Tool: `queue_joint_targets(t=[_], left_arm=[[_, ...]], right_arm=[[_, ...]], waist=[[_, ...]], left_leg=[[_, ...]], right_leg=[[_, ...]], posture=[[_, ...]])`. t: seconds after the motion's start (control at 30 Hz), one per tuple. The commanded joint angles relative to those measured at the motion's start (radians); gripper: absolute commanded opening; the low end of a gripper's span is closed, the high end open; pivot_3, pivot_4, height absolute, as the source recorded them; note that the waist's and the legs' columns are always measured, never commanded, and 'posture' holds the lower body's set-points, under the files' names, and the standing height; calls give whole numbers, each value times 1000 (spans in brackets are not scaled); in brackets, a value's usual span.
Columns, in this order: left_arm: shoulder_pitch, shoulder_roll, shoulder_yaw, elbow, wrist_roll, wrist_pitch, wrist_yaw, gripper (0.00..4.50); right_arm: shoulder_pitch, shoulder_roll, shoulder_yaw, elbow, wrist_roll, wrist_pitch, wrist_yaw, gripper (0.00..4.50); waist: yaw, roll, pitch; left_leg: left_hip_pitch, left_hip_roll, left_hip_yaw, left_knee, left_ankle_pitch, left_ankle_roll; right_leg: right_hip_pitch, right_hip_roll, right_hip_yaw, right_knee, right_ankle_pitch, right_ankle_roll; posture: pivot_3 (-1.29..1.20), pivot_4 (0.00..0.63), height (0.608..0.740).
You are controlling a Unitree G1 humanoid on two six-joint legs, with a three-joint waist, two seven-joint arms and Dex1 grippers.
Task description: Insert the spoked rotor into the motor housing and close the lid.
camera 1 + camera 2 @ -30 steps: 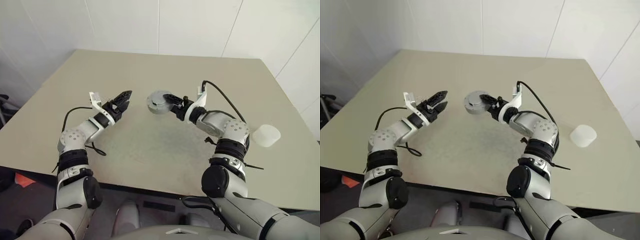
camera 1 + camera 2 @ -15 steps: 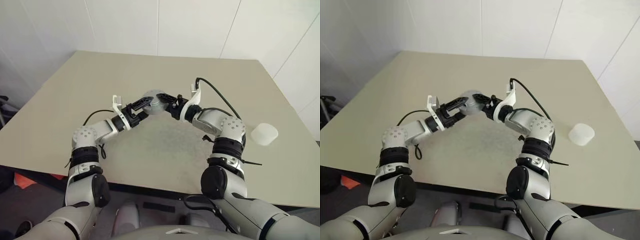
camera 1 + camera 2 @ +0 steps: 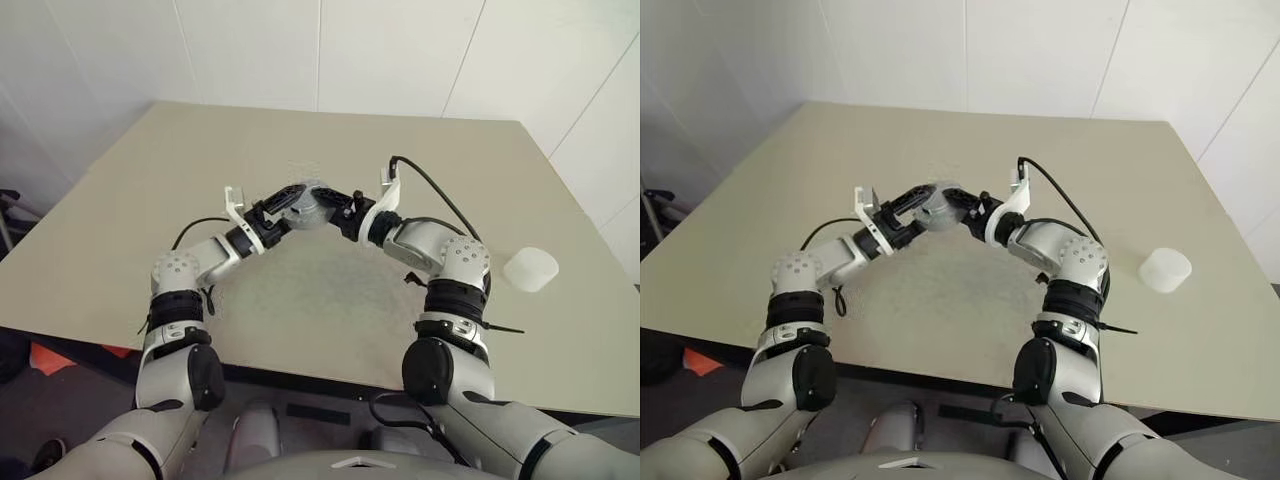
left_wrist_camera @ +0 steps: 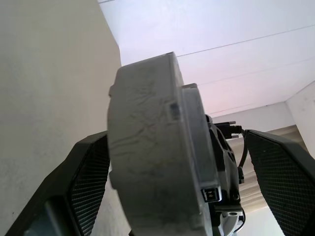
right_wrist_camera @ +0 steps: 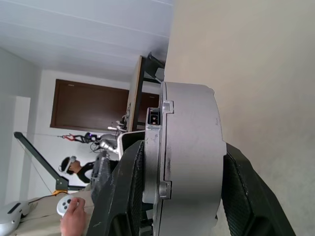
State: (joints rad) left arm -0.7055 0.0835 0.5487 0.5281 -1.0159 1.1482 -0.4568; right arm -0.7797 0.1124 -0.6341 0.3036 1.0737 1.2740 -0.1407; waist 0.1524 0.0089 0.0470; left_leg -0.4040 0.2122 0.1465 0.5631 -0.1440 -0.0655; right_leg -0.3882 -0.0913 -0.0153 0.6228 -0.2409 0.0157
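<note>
The motor housing (image 3: 313, 204), a round grey body seen edge-on, hangs above the middle of the table. My right gripper (image 3: 336, 206) comes in from the right and is shut on it, one black finger (image 5: 123, 196) pressed on each flat side. From the left, my left gripper (image 3: 297, 199) stands open with its fingers (image 4: 88, 182) spread on either side of the housing (image 4: 147, 147), a gap showing at one finger. A thinner grey plate lies against the thick body (image 5: 189, 147); I cannot tell whether it is the lid. The spoked rotor is hidden.
A translucent white cup (image 3: 530, 270) stands near the right edge of the beige table (image 3: 300, 310). White walls rise behind the far edge. In the right wrist view a person (image 5: 74, 167) stands in the background, and a hand (image 5: 74, 216) holds a controller.
My left gripper has swung right from open air to the housing and now straddles it with open fingers. The right gripper has kept its hold with hardly any movement.
</note>
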Motion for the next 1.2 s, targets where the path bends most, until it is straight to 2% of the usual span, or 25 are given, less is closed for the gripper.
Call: queue_joint_targets(t=[0.03,0.07,0.17,0.3,0.33,0.77,1.13,1.17,1.2], left_arm=[[-27,-12,-8,-15,-25,-17,-28,4465],[-27,-14,-12,-13,-21,-23,-27,4465],[-26,-16,-11,-9,-25,-32,-31,3852],[-25,-6,-8,-4,-29,-36,-38,2537],[-25,-3,-8,-3,-29,-37,-40,2336],[-24,-11,-12,8,-19,-66,-31,2320],[-25,37,39,64,7,-205,13,2320],[-22,43,40,64,7,-205,12,2320],[-19,47,39,62,6,-206,11,2320]], right_arm=[[-13,15,20,-51,60,-12,12,2113],[-12,14,22,-50,61,-13,13,2113],[-9,10,29,-50,61,-19,13,2113],[-3,1,39,-46,68,-29,11,2113],[-2,-1,41,-46,70,-31,11,2113],[-1,-11,57,-33,71,-55,10,2113],[37,-42,129,-32,-4,-124,30,2113],[39,-47,135,-24,-14,-135,31,2810],[40,-51,140,-20,-15,-138,41,3045]], waist=[[0,0,0],[0,0,0],[0,0,0],[0,0,0],[0,0,0],[0,0,0],[0,0,0],[0,0,0],[-2,0,0]], left_leg=[[0,0,0,0,0,0],[0,0,0,0,0,0],[0,0,0,0,0,0],[0,0,0,0,0,0],[0,0,0,0,0,0],[0,0,0,1,0,0],[0,0,0,1,0,0],[0,0,0,1,0,0],[0,0,0,1,0,0]], right_leg=[[0,0,0,0,0,0],[0,0,0,0,0,0],[0,0,0,0,0,0],[0,0,0,0,0,0],[0,0,0,0,0,0],[0,0,0,0,0,0],[0,0,0,0,0,0],[1,0,0,0,0,0],[1,0,0,0,0,0]], posture=[[0,0,740],[0,0,740],[0,0,740],[0,0,740],[0,0,740],[0,0,740],[0,0,740],[0,0,740],[0,0,740]])
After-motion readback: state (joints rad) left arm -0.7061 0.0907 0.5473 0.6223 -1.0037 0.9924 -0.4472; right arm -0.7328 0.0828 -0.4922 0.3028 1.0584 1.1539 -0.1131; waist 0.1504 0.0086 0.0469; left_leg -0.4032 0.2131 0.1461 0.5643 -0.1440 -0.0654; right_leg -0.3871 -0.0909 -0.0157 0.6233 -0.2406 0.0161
